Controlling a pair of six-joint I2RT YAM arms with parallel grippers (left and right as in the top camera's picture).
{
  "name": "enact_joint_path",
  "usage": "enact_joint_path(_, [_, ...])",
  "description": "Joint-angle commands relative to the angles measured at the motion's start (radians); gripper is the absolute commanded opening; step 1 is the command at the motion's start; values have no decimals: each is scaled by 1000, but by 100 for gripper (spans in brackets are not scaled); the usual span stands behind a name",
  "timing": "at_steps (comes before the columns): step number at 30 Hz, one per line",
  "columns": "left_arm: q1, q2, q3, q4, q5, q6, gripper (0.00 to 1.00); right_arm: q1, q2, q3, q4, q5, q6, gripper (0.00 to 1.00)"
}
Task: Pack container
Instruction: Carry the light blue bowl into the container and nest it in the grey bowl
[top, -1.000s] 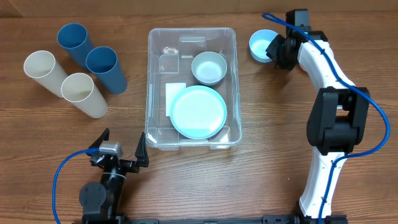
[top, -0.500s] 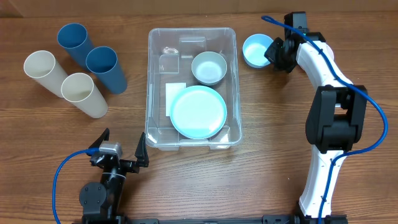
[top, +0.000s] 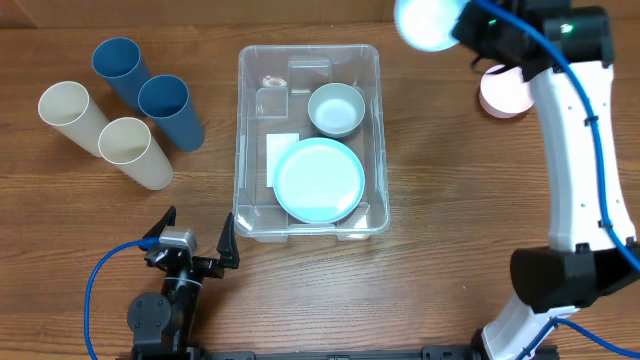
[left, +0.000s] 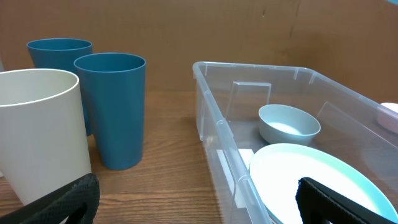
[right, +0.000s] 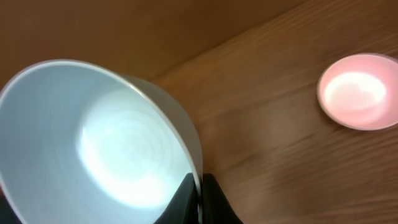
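Observation:
The clear container (top: 245, 120) stands mid-table and holds a pale blue plate (top: 318, 180) and a small pale bowl (top: 335, 108); it also shows in the left wrist view (left: 214, 118). My right gripper (top: 462, 22) is shut on the rim of a light blue bowl (top: 428, 20), lifted high above the table right of the container's far corner. In the right wrist view the fingers (right: 199, 193) pinch that bowl's rim (right: 99, 143). My left gripper (top: 190, 245) is open and empty near the front edge, left of the container.
Two blue cups (top: 165, 105) and two cream cups (top: 125, 148) stand at the back left. A pink bowl (top: 505, 92) sits on the table at the right, also in the right wrist view (right: 357, 90).
My right gripper has lifted the light blue bowl off the table and swung it up and back. The pink bowl that was under the arm now shows. The left arm has not moved.

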Motion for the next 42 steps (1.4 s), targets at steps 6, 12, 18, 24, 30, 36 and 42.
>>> enact_joint_path(6, [8, -5, -3, 0, 1, 15, 100, 263, 34, -122, -43, 55, -66, 4])
enact_joint_path(12, [8, -5, -3, 0, 1, 15, 100, 318, 38, -260, 64, 80, -65, 4])
enact_joint_path(18, [8, -5, -3, 0, 1, 15, 100, 318, 44, -388, 227, 80, -66, 4])
enact_joint_path(24, [8, -5, -3, 0, 1, 15, 100, 318, 72, -430, 338, 111, -84, 4])
enact_joint_path(30, [8, -5, -3, 0, 1, 15, 100, 318, 141, -430, 354, 118, -84, 4])
enact_joint_path(36, [8, -5, -3, 0, 1, 15, 100, 318, 156, -430, 369, 139, -84, 4])
enact_joint_path(42, [8, -5, -3, 0, 1, 15, 100, 318, 178, -430, 374, 141, -84, 4])
